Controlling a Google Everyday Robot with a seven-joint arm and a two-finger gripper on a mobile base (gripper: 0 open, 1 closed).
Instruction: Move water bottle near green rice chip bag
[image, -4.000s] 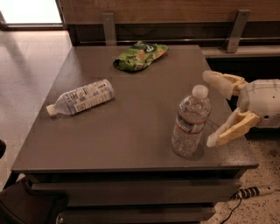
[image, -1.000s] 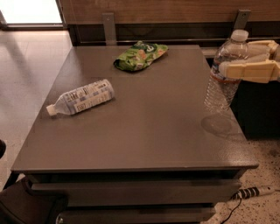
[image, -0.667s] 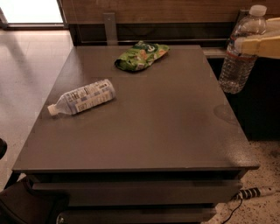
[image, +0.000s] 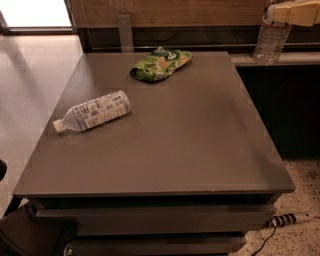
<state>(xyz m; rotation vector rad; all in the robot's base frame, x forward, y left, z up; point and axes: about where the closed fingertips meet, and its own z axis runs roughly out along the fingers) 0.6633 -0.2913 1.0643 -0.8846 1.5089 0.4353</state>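
The water bottle (image: 270, 42) hangs off the bench (image: 200, 150), beyond its rear right corner, its neck and cap cut off by the top of the picture, the cream tool (image: 281, 13) clamped across its upper half; no writing on it can be read. The tool itself is cut off by the top and right of the picture. A moment ago the bottle hung lower beside the bench's right edge, and four seconds ago it stood upright near the front right corner. The green rice chip bag (image: 161, 63) lies unmoved at the middle of the rear edge, well apart from the bottle, its print too blurred to read. A second bottle (image: 95, 112) with a large white printed label, text illegible, lies on its side near the left edge, cap towards that edge
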